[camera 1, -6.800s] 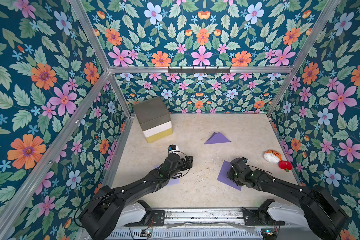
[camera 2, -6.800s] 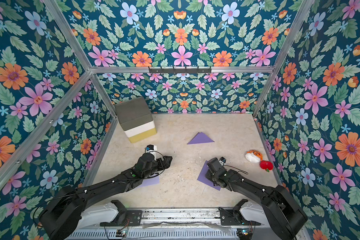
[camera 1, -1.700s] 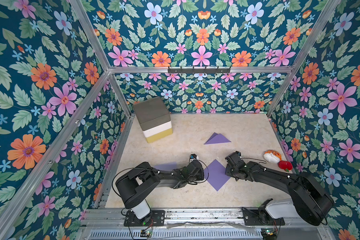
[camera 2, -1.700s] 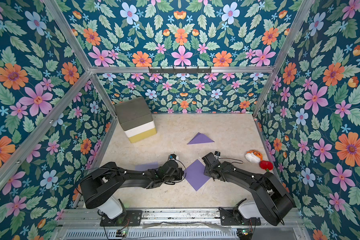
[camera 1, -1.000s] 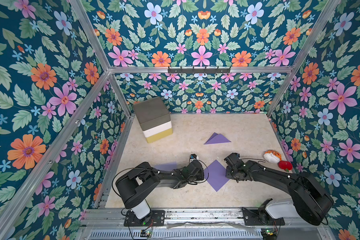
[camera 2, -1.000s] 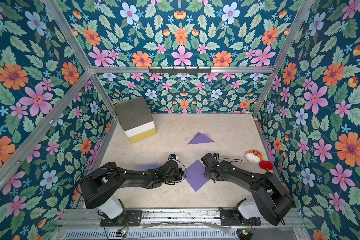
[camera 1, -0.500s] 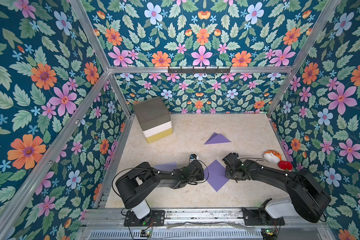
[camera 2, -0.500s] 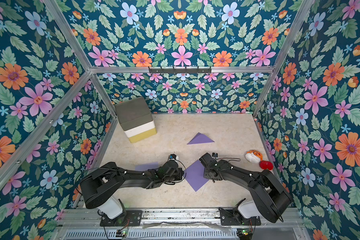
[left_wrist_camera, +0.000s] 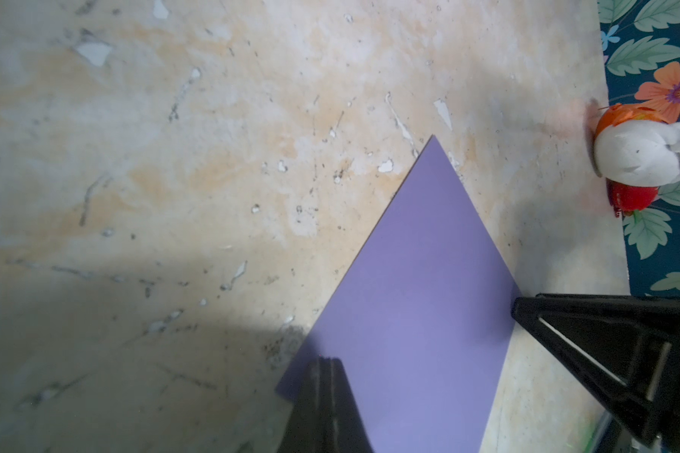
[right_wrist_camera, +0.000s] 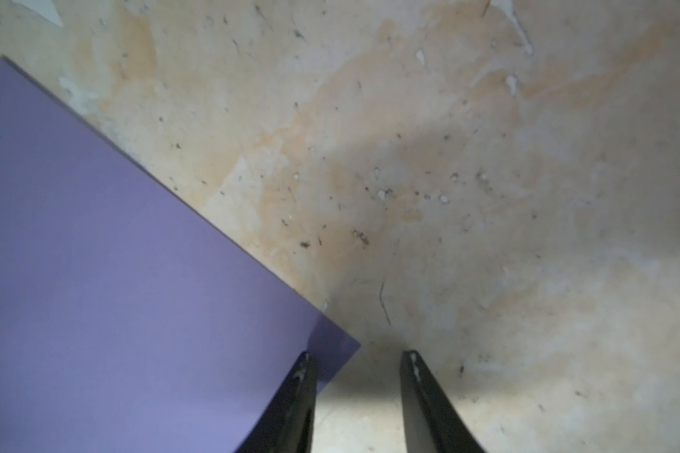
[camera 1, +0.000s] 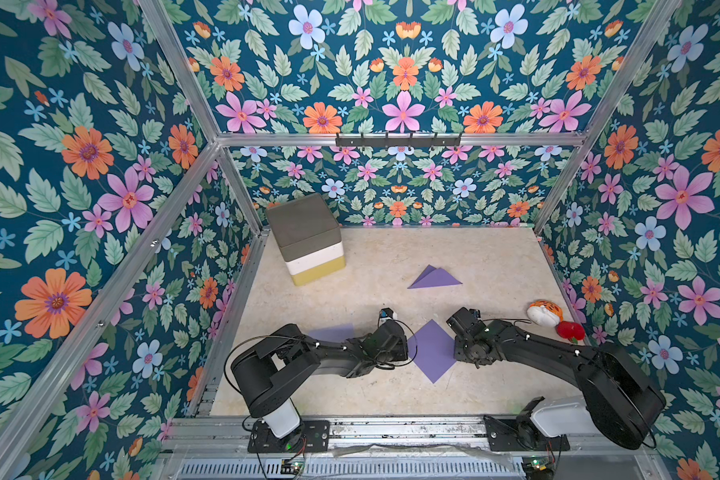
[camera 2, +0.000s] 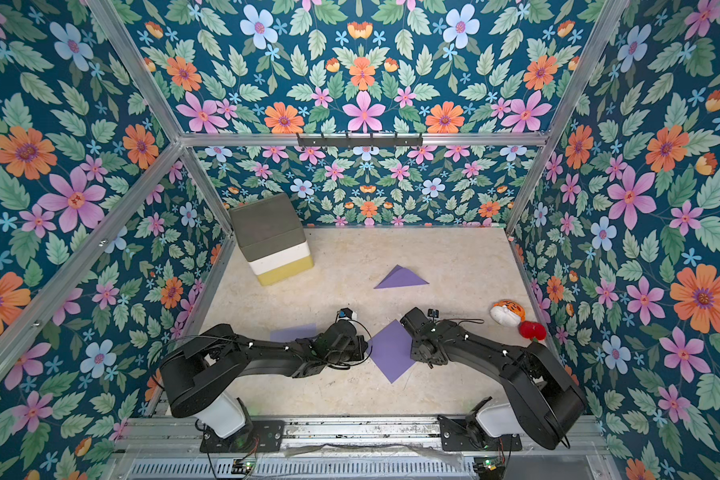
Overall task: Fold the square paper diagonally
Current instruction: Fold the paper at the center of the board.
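square paper (camera 1: 431, 351) lies flat on table (camera 1: 391, 257)

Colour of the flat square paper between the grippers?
Plain purple. The flat square paper shows best in the left wrist view.

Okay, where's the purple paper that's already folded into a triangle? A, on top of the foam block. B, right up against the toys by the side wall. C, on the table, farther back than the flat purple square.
C: in both top views the folded triangle lies on the table behind the flat purple square, apart from it.
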